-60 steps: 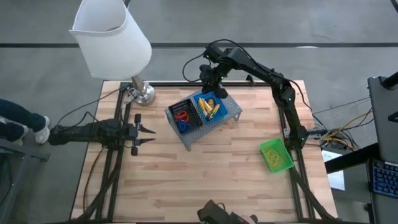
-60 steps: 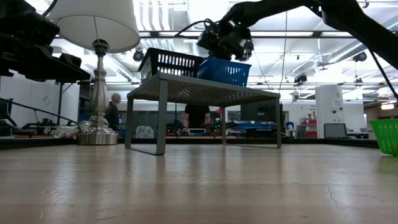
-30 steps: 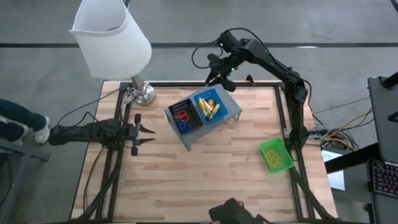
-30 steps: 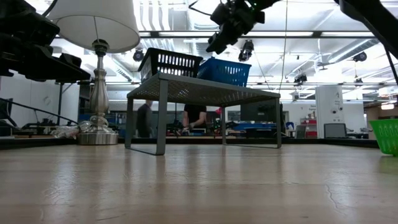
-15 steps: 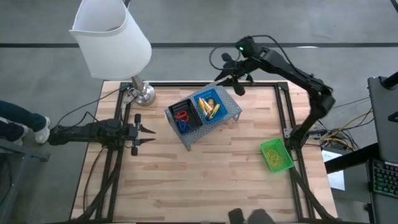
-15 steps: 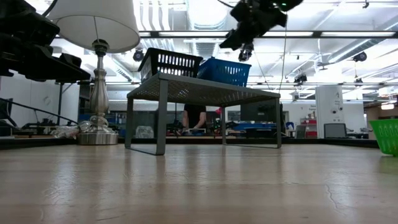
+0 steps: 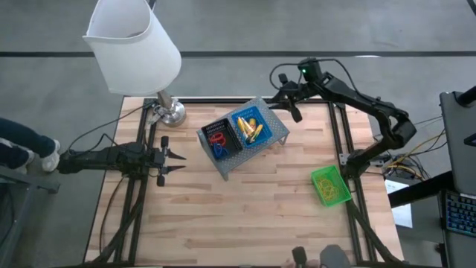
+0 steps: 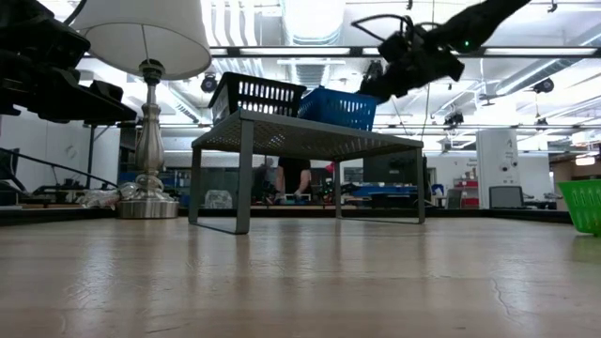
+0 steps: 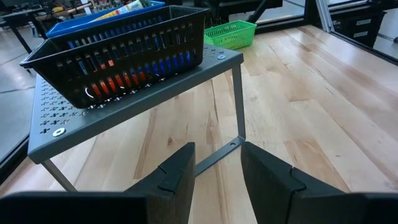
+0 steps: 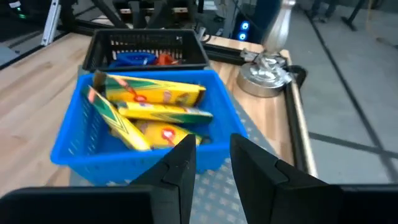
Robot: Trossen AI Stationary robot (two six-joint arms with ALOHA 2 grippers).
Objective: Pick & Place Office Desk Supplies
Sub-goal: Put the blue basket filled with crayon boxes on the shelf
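A blue bin (image 7: 249, 128) holds several yellow oblong boxes (image 10: 155, 102). Beside it a black bin (image 7: 220, 139) holds red and blue loops (image 10: 146, 59). Both bins stand on a grey perforated metal stand (image 7: 277, 130) at the table's far middle. A green bin (image 7: 329, 185) sits on the table near the right edge. My right gripper (image 7: 286, 104) hovers open and empty beyond the stand's far right corner, pointing at the blue bin (image 10: 149, 134). My left gripper (image 7: 167, 158) waits open at the left of the table, facing the stand (image 9: 143, 106).
A lamp with a white shade (image 7: 134, 45) and a metal base (image 7: 169, 112) stands at the far left corner. Bare wooden tabletop (image 7: 238, 216) lies near the front edge. Metal frame rails (image 7: 338, 141) run along the table's sides.
My right gripper has swung from above the stand's far edge toward the table's right edge and risen a little, drawing away from the blue bin and tipping closer to level. It carries nothing. The bins and the stand have stayed in place.
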